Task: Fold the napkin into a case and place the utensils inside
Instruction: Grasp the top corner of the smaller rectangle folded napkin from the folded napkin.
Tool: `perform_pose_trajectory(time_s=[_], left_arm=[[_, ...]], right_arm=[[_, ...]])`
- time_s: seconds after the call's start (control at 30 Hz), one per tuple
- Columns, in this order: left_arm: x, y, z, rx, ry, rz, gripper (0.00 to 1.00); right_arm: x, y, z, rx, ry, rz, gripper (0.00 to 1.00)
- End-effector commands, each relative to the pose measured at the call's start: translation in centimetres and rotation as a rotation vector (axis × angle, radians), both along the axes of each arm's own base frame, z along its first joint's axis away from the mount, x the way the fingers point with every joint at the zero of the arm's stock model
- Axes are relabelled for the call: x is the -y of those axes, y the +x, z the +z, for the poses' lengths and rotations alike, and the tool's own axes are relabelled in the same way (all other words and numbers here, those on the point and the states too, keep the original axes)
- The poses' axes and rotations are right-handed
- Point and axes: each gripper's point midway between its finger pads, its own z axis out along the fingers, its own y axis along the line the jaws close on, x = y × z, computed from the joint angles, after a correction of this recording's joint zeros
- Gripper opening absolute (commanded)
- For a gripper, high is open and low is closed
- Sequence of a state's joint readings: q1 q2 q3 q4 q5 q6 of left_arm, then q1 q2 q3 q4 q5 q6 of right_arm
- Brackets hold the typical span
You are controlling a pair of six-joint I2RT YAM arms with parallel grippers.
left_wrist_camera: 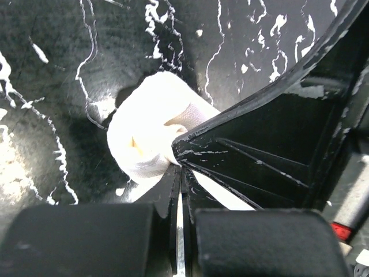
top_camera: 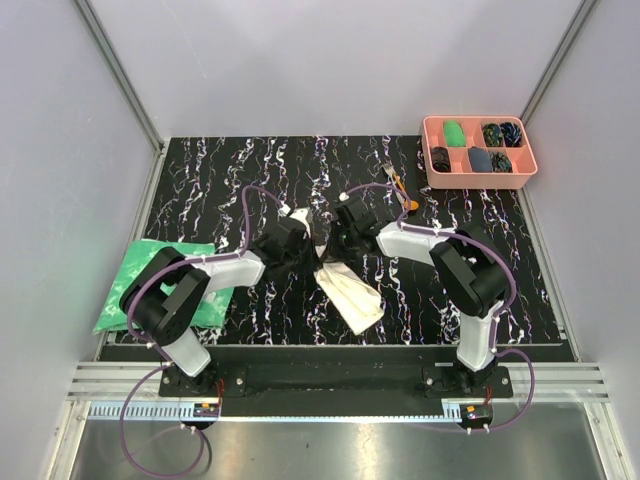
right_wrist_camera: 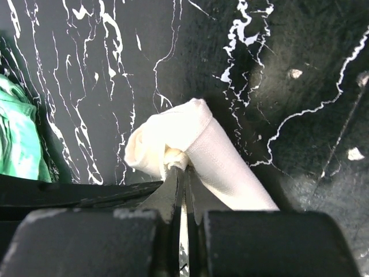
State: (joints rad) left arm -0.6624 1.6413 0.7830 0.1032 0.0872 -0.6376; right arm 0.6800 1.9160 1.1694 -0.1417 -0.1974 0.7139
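Top view: both arms reach in to the middle of the table. The left gripper and right gripper meet nearly tip to tip there.

Napkin: cream cloth, bunched into a long strip. Its far end is lifted between the two grippers, and the rest trails down toward the near edge, angled slightly to the right, with the lower end lying on the table.

Left wrist view: left gripper jaws are pressed almost together, pinching a rolled fold of the napkin. The cloth bulges out just beyond the tips.

Right wrist view: right gripper jaws are likewise narrowed to a slit, clamped on a puckered corner of the napkin. The cloth drapes off to the right of the tips.

Utensils: on the table toward the far right corner, well apart from the napkin, just beside the pink tray.

Green cloth: at the left edge near the near-left corner, partly under the left arm.
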Motion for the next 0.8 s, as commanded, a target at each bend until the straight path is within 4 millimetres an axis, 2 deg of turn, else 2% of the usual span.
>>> perform_pose_trajectory(time_s=[0.0, 0.13, 0.23, 0.33, 0.37, 0.5, 0.63, 0.77], left_arm=[[1.3, 1.6, 4.0, 0.111, -0.087, -0.013, 0.0], [1.0, 1.5, 3.9, 0.096, -0.109, 0.016, 0.0], [1.0, 1.8, 4.9, 0.123, -0.145, 0.045, 0.0], [1.5, 2.1, 4.7, 0.088, -0.149, 0.03, 0.0], [1.5, 2.0, 3.9, 0.063, -0.142, 0.035, 0.0], [1.4, 1.9, 2.8, 0.036, -0.143, 0.048, 0.0], [0.5, 1.7, 1.8, 0.039, -0.097, 0.058, 0.0], [0.2, 1.6, 1.1, 0.035, -0.074, 0.054, 0.0]], right_arm=[[-1.4, -1.7, -0.6, 0.025, 0.033, 0.095, 0.0], [-1.7, -2.2, -1.4, 0.058, -0.026, 0.109, 0.0], [-1.8, -2.3, -1.7, 0.062, -0.039, 0.121, 0.0], [-2.2, -2.5, -1.0, 0.075, -0.03, 0.132, 0.01], [-2.3, -2.7, -0.7, 0.076, -0.021, 0.138, 0.01], [-2.6, -4.2, -0.1, 0.032, 0.032, 0.18, 0.01], [-2.4, -4.7, 0.9, 0.038, 0.06, 0.18, 0.06], [-2.8, -5.3, 0.1, -0.006, 0.103, 0.21, 0.08]])
